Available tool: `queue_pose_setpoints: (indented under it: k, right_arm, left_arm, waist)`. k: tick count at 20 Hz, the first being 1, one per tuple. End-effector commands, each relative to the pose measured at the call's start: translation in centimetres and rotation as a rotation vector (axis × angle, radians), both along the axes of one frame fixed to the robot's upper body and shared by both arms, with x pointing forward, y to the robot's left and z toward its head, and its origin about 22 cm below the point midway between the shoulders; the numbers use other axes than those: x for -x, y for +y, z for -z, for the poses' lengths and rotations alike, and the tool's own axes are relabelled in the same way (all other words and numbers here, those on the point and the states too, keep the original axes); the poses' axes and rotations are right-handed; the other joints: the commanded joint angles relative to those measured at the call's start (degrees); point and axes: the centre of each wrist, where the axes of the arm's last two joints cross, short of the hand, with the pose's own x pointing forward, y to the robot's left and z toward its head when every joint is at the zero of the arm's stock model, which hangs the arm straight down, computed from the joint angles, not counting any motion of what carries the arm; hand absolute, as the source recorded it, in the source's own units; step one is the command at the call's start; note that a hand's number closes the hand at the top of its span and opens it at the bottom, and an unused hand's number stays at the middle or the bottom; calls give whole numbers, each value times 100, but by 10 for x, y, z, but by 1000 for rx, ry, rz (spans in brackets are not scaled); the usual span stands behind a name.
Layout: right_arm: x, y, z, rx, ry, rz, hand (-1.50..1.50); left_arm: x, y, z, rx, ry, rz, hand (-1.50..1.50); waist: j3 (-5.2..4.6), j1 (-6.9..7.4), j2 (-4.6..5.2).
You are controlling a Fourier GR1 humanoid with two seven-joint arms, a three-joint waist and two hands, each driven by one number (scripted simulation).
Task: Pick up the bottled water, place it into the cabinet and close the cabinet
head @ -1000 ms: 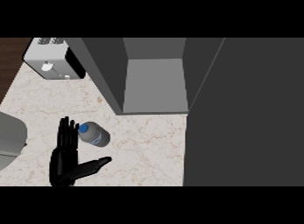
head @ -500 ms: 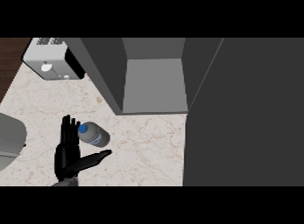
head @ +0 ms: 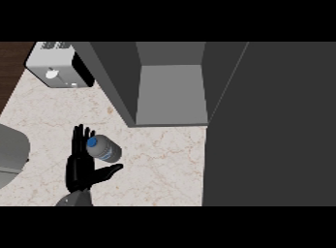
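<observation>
I see the bottled water (head: 101, 149) standing on the counter (head: 156, 164), blue cap up, just right of my left hand's (head: 81, 170) straight fingers and above its spread thumb. That hand is open, holding nothing. The cabinet (head: 169, 92) stands open beyond the bottle, with a toaster (head: 56, 70) at far left.

We can read no words, brand names, numbers or signs anywhere. The small clear water bottle with a blue cap (head: 101, 149) wears a pale band, but we make out no lettering on it. Up and left of the bottle, the white boxy toaster (head: 53, 71) shows no legible marking either.
</observation>
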Motion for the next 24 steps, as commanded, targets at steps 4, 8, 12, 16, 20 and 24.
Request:
queue_pose_setpoints:
  k: [4,8,12,16,20,24]
  right_arm:
    - [-1,-4,-24,-2,-57,-5,-150]
    - [6,-1,-30,-26,-75,-31,-150]
    - [-2,-1,-24,1,-64,-19,-150]
    - [6,5,-31,-7,-59,-6,-150]
    - [-1,0,-13,-30,-75,-3,-150]
    - [2,-5,-22,-14,-65,-23,-150]
  left_arm:
    - [-11,-15,3,96,-67,45,150]
    - [-31,-13,-2,96,-72,10,150]
    - [-38,-26,-8,112,-104,8,150]
    - [-38,-24,-10,32,-176,-45,150]
    - [-38,-25,-9,44,-193,36,150]
    - [-22,-4,-4,42,-198,135,150]
  waist:
    - [5,38,0]
    - [2,-32,0]
    - [6,46,-1]
    - [6,29,-17]
    - [7,48,-7]
    - [9,77,-14]
